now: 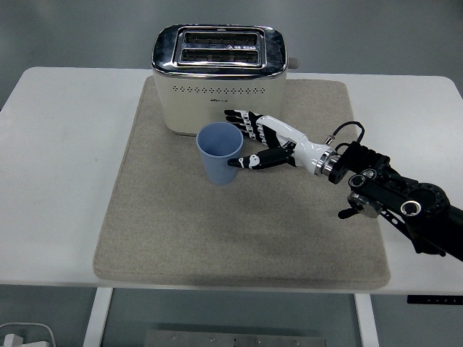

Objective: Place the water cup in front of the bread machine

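A light blue water cup (220,152) stands upright on the beige mat (239,231), just in front of the cream and chrome bread machine (219,78). My right hand (253,141) is just right of the cup with its fingers spread, no longer around it. The thumb tip is close to the cup's side and the other fingers point toward the bread machine's front. The black right arm (394,199) comes in from the right edge. The left arm is out of view.
The mat lies on a white table (58,181). A white power strip (22,338) lies on the floor at the bottom left.
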Robot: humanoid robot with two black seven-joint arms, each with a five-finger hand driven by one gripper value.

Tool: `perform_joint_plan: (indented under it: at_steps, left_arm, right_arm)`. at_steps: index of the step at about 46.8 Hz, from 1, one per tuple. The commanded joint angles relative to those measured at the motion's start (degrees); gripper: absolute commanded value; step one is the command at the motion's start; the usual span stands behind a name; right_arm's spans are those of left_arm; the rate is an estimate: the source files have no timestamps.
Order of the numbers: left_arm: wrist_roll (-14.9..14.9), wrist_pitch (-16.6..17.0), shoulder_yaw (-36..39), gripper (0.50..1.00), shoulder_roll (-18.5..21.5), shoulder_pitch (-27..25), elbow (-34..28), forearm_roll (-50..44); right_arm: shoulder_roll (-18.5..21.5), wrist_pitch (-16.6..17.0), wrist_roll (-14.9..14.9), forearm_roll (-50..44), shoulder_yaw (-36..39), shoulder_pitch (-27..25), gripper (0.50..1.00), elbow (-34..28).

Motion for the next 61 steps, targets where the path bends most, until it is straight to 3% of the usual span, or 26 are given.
perform_joint_plan:
  at_steps: [1, 9, 17, 25, 29, 36, 42, 51, 61]
  left_arm:
    - [0.0, 0.0, 0.0, 1.0, 0.0, 0.0, 0.0, 0.0]
    - [0.0, 0.0, 0.0, 0.999, 0.0, 0.0, 0.0, 0.0]
    - [0.0, 0.0, 0.0, 0.999, 0.0, 0.0, 0.0, 0.0]
    - [0.0, 0.0, 0.0, 1.0, 0.0, 0.0, 0.0, 0.0]
    - [0.0, 0.0, 0.0, 0.999, 0.0, 0.0, 0.0, 0.0]
    - [0.0, 0.0, 0.0, 1.0, 0.0, 0.0, 0.0, 0.0]
    - [0.0, 0.0, 0.0, 0.999, 0.0, 0.0, 0.0, 0.0]
    - [0.0, 0.0, 0.0, 1.0, 0.0, 0.0, 0.0, 0.0]
    - [0.0, 0.0, 0.0, 0.999, 0.0, 0.0, 0.0, 0.0]
  right_arm:
    - [-2.7, 1.2, 0.3, 0.0, 0.1, -0.2, 0.95, 1.1]
    - [-10.3, 3.9, 0.6, 0.6, 1.0, -0.9, 0.95, 2.5]
    - [-17.9, 7.3, 1.3, 2.5, 7.1, -2.2, 0.95, 2.5]
    - [-20.5, 6.6, 0.4, 12.4, 9.0, -2.2, 0.95, -1.5]
    - [-20.4, 5.3, -1.3, 18.0, 9.0, -2.1, 0.95, -4.3]
    - [-19.2, -1.9, -5.0, 23.7, 9.0, -2.1, 0.95, -7.4]
    - [-13.7, -6.6, -5.2, 23.9, 9.5, -1.2, 0.95, -11.9]
    - [-7.3, -7.2, -5.4, 24.0, 9.6, 2.2, 0.95, -18.8]
    - [-7.1, -7.9, -5.3, 24.0, 9.6, 3.0, 0.95, -18.9]
